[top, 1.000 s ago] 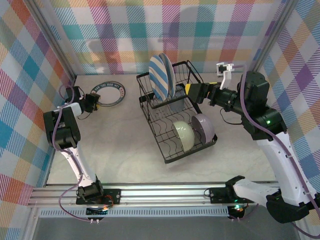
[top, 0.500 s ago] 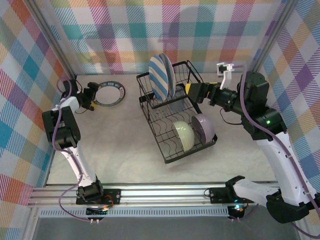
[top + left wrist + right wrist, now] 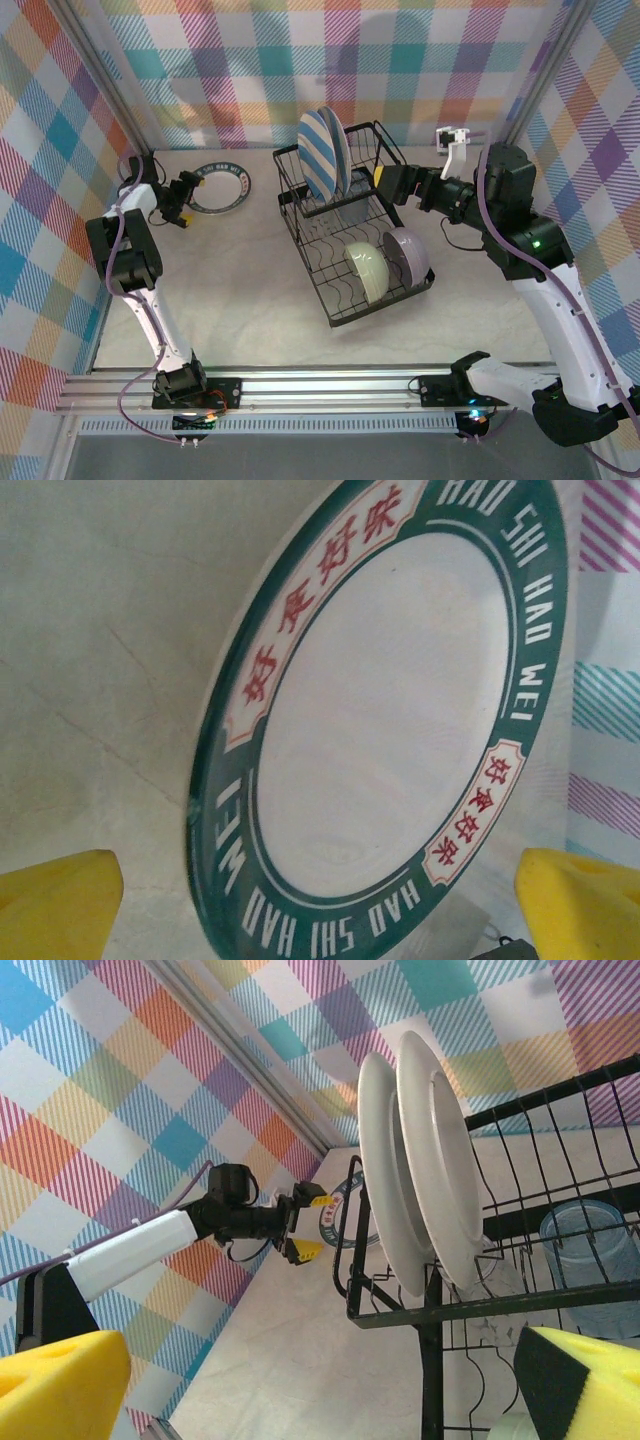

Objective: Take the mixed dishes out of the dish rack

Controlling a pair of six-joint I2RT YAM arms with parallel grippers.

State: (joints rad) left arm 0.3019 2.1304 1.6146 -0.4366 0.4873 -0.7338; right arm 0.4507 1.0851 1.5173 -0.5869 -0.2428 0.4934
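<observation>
Top view: green-rimmed plate [image 3: 218, 188] lay on counter [image 3: 250, 290], upper left; left jaws wide beside it. Left wrist: plate ungripped, approach to its rim apparently under way. Right wrist: right jaws wide, facing upright plates [image 3: 425, 1150] in dish rack [image 3: 440, 1308]; next, pinch a rim.

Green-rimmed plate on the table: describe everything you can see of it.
The plate is round, with a plain white centre and a dark green rim band. The band carries white lettering, "HAO SHI HAO WEI", and cream panels with red Chinese characters. It looks glossy, like ceramic or melamine, with no visible damage. It lies flat and face up on the table, left of the rack, near the back wall. The left gripper is open at its near rim, with no contact visible.
</observation>
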